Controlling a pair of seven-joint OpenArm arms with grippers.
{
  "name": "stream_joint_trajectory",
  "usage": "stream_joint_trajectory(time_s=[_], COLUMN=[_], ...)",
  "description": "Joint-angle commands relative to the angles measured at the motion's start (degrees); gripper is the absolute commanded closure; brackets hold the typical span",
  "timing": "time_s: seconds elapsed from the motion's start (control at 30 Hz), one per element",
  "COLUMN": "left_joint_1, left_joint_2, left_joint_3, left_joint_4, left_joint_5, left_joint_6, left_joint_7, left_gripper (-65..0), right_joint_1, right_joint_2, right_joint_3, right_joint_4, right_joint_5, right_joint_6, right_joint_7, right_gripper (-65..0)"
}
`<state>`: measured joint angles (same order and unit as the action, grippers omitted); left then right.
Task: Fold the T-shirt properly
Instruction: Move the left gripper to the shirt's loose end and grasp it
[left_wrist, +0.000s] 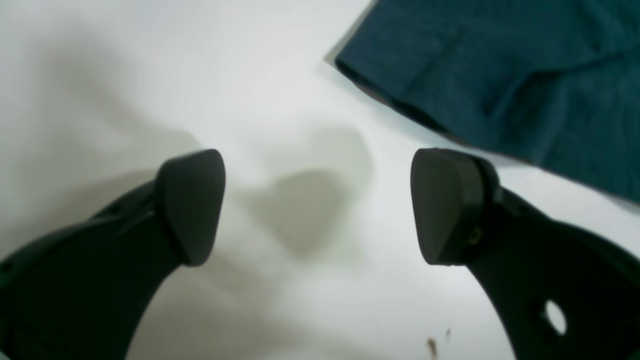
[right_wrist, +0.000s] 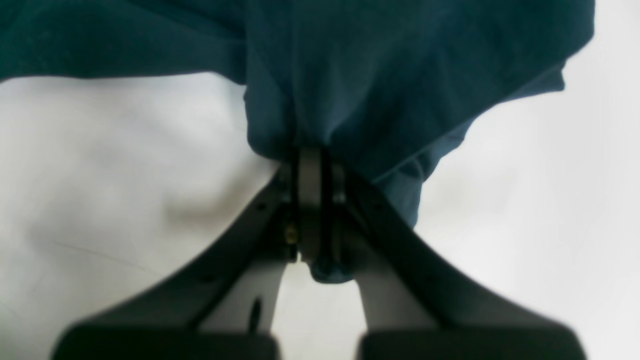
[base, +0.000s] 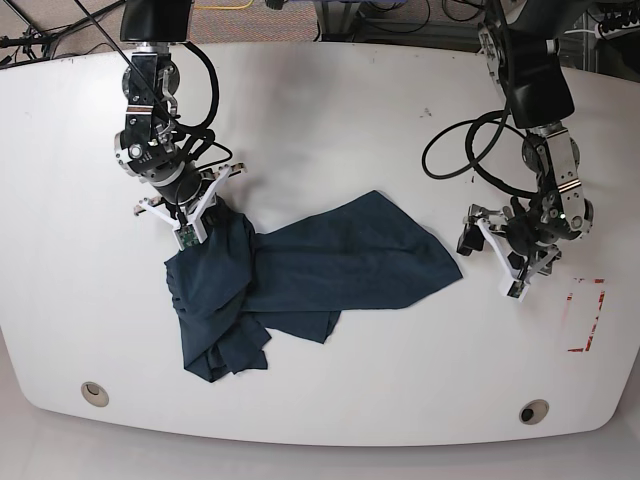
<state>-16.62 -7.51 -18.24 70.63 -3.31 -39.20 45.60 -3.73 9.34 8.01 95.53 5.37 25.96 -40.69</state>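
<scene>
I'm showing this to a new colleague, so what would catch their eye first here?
The dark crumpled T-shirt sprawled mid-table, bunched at the base view's left. There the right gripper is shut on its cloth. The left gripper gapes open beside the shirt's edge, holding nothing.

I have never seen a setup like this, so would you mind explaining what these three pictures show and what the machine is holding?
This is a robot with two arms working at a white table. The base picture looks down on the whole table from above. The other two come from small cameras on each arm's wrist, looking out past its pincer-like gripper.

On the table lies one crumpled dark T-shirt.

The right gripper, which appears on the left in the overhead picture, is shut on a bunch of the T-shirt's cloth; its wrist picture shows the jaws pinched together with fabric between them.

The left gripper is open and holds nothing. Its wrist picture shows the two pads wide apart over bare table, with an edge of the T-shirt nearby.
</scene>
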Motion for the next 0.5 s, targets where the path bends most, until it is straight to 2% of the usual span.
stream_joint_trajectory(time_s=[0.0, 0.47], left_joint_1=[-3.4, -10.1], left_joint_2=[0.2, 3.5], left_joint_3=[-0.7, -1.0], left_joint_4=[-2.3, -16.7], left_joint_5=[-1.1, -1.2], left_joint_6=[-0.3, -0.3], left_joint_7=[-1.3, -4.7], left_gripper=[-54.3, -54.2], right_joint_1=[0.8, 0.9], right_joint_2=[0.4, 0.4], right_joint_3=[0.2, 0.2], right_joint_4=[1.5, 3.0], right_joint_5=[0.7, 0.7], right_joint_6=[0.1, 0.0], right_joint_7=[1.2, 1.2], right_gripper=[0.0, 0.0])
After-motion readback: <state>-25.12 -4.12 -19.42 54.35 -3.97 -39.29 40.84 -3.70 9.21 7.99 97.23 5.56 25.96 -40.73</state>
